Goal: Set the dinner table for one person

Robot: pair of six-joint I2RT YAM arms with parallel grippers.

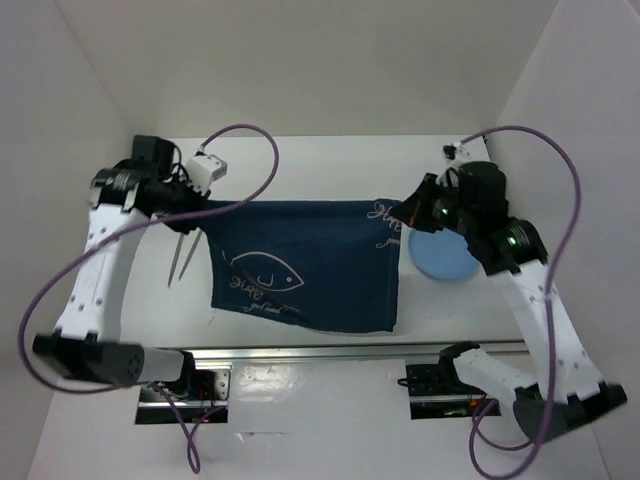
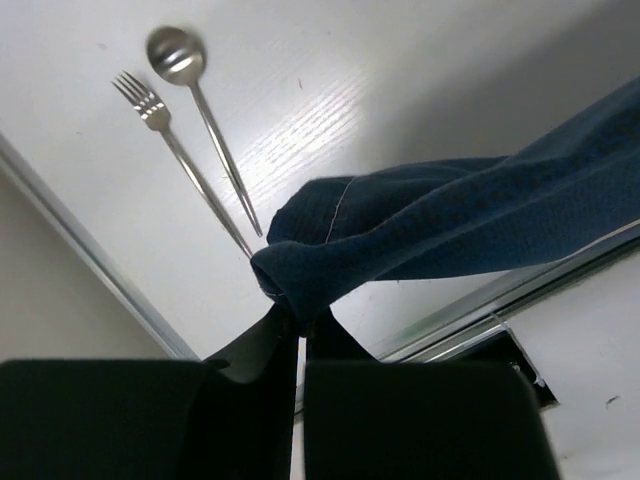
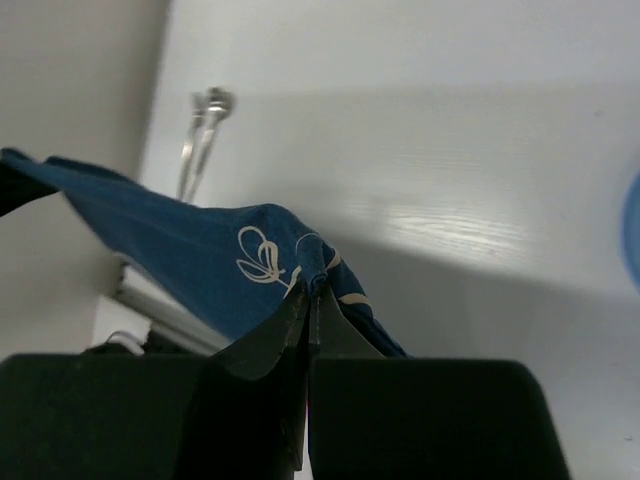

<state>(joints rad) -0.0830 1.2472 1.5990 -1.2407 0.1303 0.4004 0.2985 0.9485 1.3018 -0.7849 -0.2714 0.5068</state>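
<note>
A navy blue placemat [image 1: 305,265] with a fish outline hangs stretched above the white dinner table [image 1: 310,165]. My left gripper [image 1: 200,207] is shut on its far left corner [image 2: 290,280]. My right gripper [image 1: 402,215] is shut on its far right corner [image 3: 315,258]. The near edge of the placemat droops toward the table. A fork [image 2: 175,150] and a spoon [image 2: 200,110] lie side by side on the table left of the placemat; they also show in the top view [image 1: 182,258]. A light blue plate [image 1: 443,257] lies on the table under my right arm.
Aluminium rails [image 1: 330,350] run along the near edge of the table. White walls close in on the left, right and far sides. Purple cables [image 1: 255,150] loop over both arms.
</note>
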